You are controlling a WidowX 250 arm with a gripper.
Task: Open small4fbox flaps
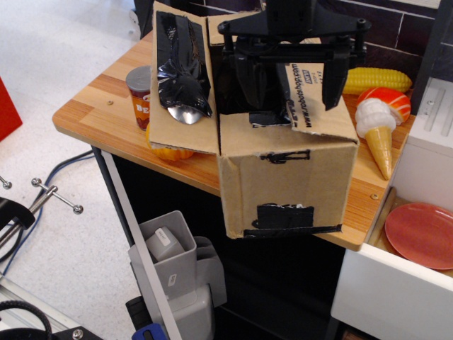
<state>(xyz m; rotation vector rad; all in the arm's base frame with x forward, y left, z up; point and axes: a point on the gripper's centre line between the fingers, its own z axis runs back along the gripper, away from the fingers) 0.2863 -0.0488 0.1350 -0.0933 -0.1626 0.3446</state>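
The small4fbox (pixel 283 191) is a brown cardboard box with black tape patches, standing at the table's front edge. Its long left flap (pixel 180 78) is folded outward, showing glossy black tape and a silver disc. The flap printed "www.robotshop.com" (pixel 311 99) slopes over the right half of the top. The left half of the top is a dark opening. My black gripper (pixel 284 74) hangs over the box top, open wide. One finger (pixel 237 71) is at the dark opening and the other (pixel 333 78) is over the printed flap's right part. It holds nothing.
A bean can (pixel 139 92) and an orange object (pixel 170 152) sit left of the box, partly under the open flap. Toy corn (pixel 375 79) and an ice cream cone (pixel 379 134) lie to the right. A red plate (pixel 425 234) rests in a white drawer. The wooden table (pixel 92 106) ends just in front.
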